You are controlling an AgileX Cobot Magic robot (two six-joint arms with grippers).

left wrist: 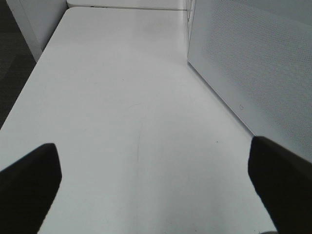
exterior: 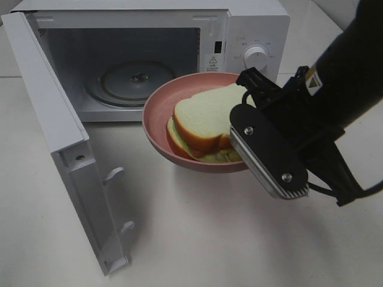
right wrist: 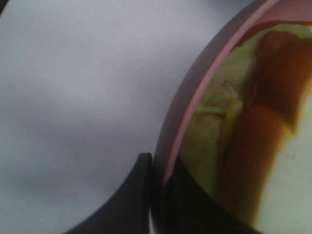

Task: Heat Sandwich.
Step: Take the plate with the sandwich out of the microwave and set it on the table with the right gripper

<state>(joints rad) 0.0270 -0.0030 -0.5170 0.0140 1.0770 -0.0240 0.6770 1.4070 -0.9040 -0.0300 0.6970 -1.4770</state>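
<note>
exterior high view showed the right gripper (exterior: 239,156) clamped on the rim of the pink plate (exterior: 157,125), held above the table (exterior: 209,233) before the open microwave (exterior: 143,54). the sandwich (exterior: 206,122) lay on that plate, probably tilted. the left gripper (left wrist: 153,183) hung wide, grasping nothing.

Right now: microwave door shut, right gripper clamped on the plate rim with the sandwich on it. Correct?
Not quite. The microwave door is swung open, as the exterior high view shows. The rest holds: the right gripper is clamped on the plate rim, with the sandwich on it.
</note>
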